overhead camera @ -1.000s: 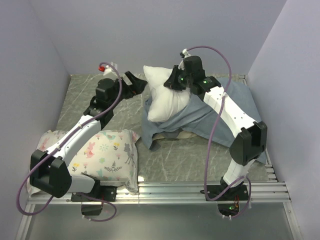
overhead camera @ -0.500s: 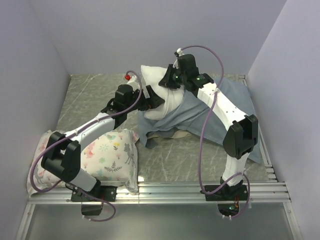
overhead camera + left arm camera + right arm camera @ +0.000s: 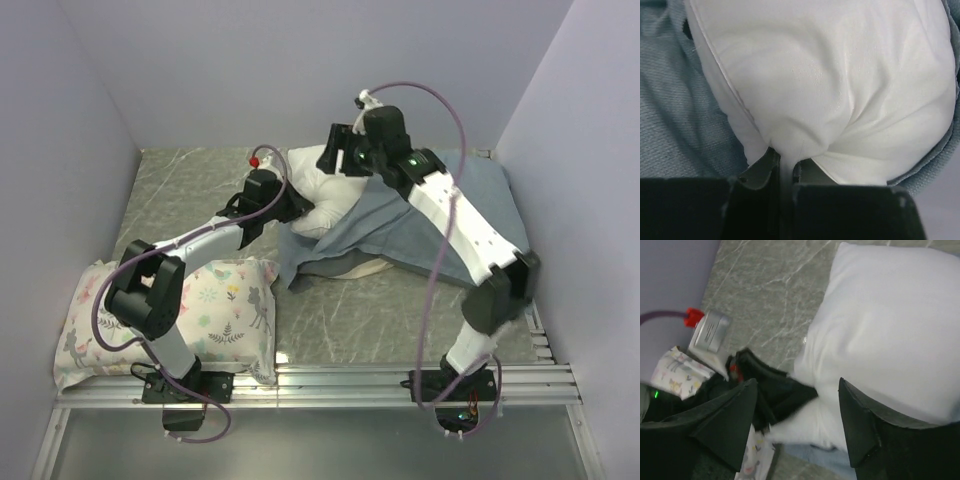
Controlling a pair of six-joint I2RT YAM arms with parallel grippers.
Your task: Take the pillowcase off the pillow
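1. Grey marbled table (image 3: 180, 200): carries every item below. The arms are bolted at its near edge.

2. Grey-blue soft cloth pillowcase (image 3: 400, 235): lies rumpled on the right half of the table under the right arm, plain inner side up. It covers only the near end of item 3 and looks largely peeled back, so the job seems well along.

3. Plain white plump pillow (image 3: 335, 195): sits at far centre with its far end bare and its near end inside the cloth. One corner is drawn to a peak by item 5.

4. Larger flower-and-animal print pillow (image 3: 215, 300): lies at the near left, well apart from the work. It is not part of the task.

5. Left tool (image 3: 785, 165): closed narrow on a pinched fold of the white pillow, probably to anchor it or pull it free of the cover.

6. Right tool (image 3: 797, 405): jaws wide and holding nothing, hovering over the bare end of the pillow. It is probably free to take a new hold on the cloth.
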